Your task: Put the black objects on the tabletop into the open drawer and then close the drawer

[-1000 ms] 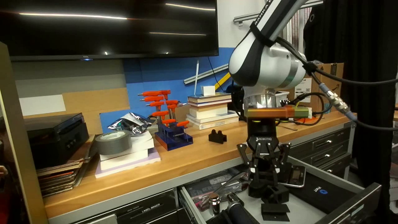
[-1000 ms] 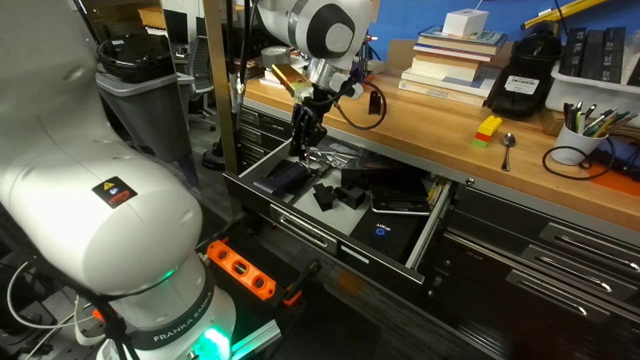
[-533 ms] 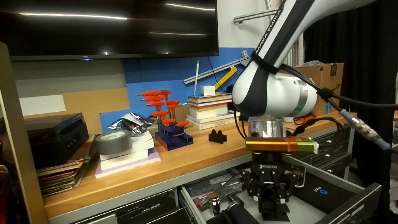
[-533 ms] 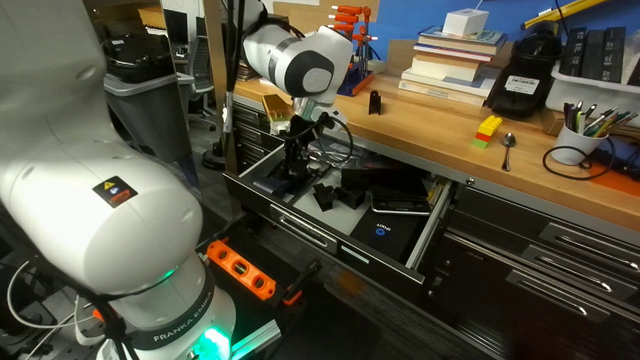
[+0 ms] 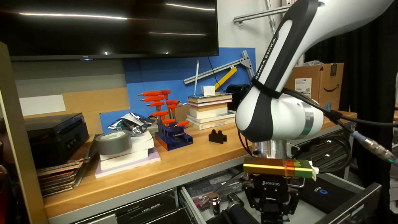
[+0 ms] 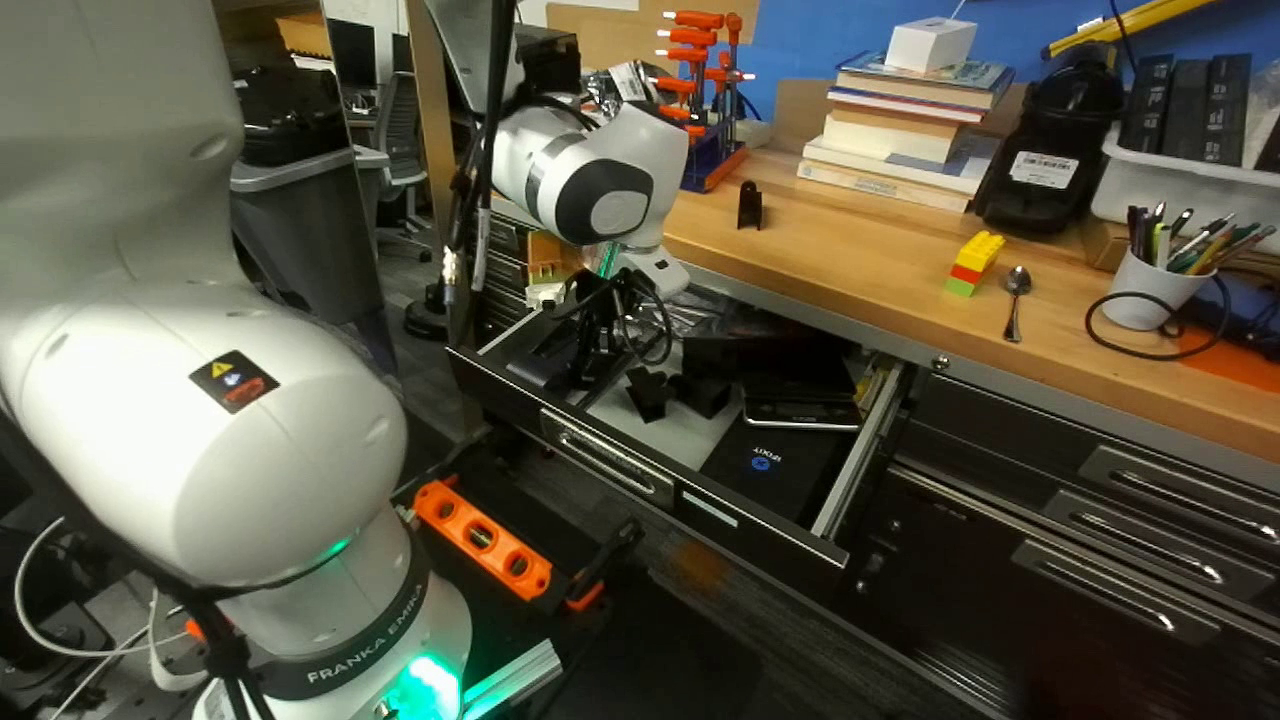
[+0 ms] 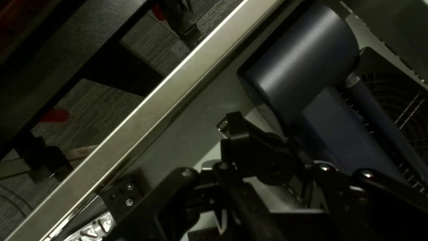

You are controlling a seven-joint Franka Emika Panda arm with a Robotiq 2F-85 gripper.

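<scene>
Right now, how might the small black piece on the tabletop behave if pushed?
The black piece looks taller than wide in an exterior view, so it might tip. Crisp edges suggest stiffness; its angular body probably wouldn't roll.

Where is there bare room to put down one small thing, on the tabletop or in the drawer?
Wider patch: the tabletop between the black bracket and toy bricks, in front of the book stack. Smaller: the floor of the drawer, between its front panel, the black pieces and the IFIXIT item. Crowded: the drawer's end with the gripper and the dark barrel.
</scene>
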